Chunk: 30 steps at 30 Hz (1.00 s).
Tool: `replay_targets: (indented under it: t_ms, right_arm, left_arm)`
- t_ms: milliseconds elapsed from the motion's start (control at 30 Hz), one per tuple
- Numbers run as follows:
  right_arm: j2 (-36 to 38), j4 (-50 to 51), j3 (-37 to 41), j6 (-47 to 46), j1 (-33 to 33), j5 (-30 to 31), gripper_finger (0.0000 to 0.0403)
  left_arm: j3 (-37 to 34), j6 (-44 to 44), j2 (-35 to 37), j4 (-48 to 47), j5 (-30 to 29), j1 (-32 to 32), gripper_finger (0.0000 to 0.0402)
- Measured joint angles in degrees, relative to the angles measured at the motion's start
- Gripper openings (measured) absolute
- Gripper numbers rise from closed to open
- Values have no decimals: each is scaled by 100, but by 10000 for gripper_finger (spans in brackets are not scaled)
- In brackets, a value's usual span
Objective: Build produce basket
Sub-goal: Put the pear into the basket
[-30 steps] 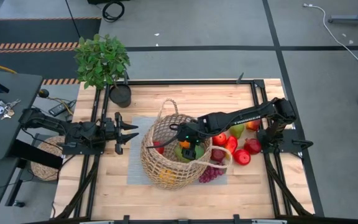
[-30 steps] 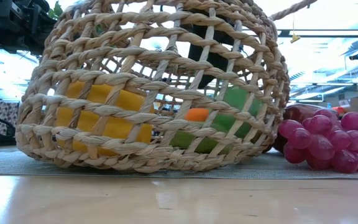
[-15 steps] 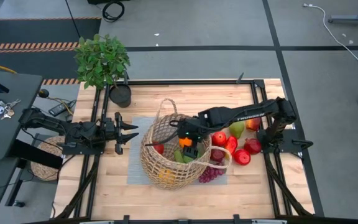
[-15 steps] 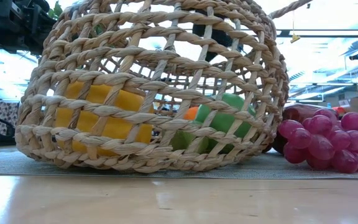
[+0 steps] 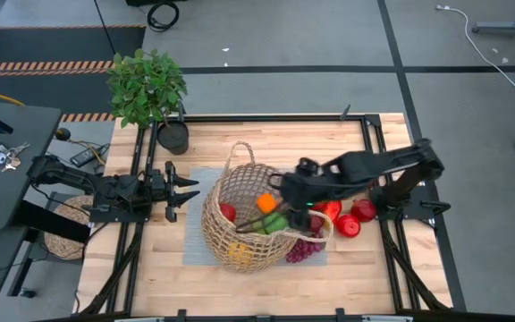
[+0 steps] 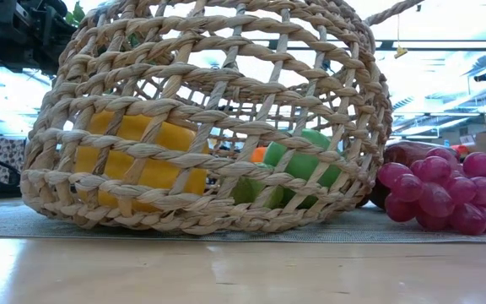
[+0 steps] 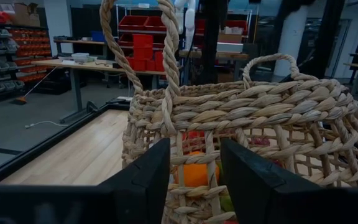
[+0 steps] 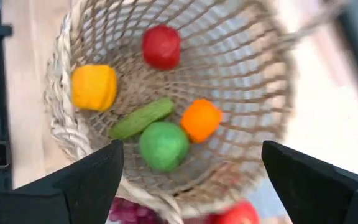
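Right gripper (image 5: 286, 193) over the basket's (image 5: 226, 234) rim on the apple side, jaws spread wide, holding nothing. Below those jaws, inside the basket: green round fruit (image 8: 163, 145), orange (image 8: 201, 120), long green vegetable (image 8: 142, 117), yellow piece (image 8: 94, 87), red apple (image 8: 161, 46). Behind the right jaws, outside the basket: red apples (image 5: 362, 210) on the surface, grapes (image 6: 445, 191) touching the basket's wall. Left gripper (image 5: 182, 191) waits just beside the basket's other side, jaws partly apart and empty, basket handle (image 7: 166, 56) straight ahead. Potted plant (image 5: 147, 88) well behind the left jaws at the surface's corner
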State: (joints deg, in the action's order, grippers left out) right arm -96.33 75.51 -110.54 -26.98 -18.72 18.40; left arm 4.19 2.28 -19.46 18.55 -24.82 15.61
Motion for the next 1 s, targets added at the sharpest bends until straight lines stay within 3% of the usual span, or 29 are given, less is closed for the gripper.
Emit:
replay_targets:
  t_ms: [133,333,733,1000]
  right_arm:
    - [496,126,124,-339,-428,737,384]
    - [1338,104,949,-1048,-937,1074,384]
    - [2962,587,3508,-3463,-1432,850,384]
    - [3388,675,4926,-4604,-1449,401,384]
  left_arm:
    - [2,0,0,0,0,1,145]
    - [1,0,-1,0,0,-1,149]
    - [1,0,-2,0,1,0,147]
    - [2,0,0,0,0,-1,147]
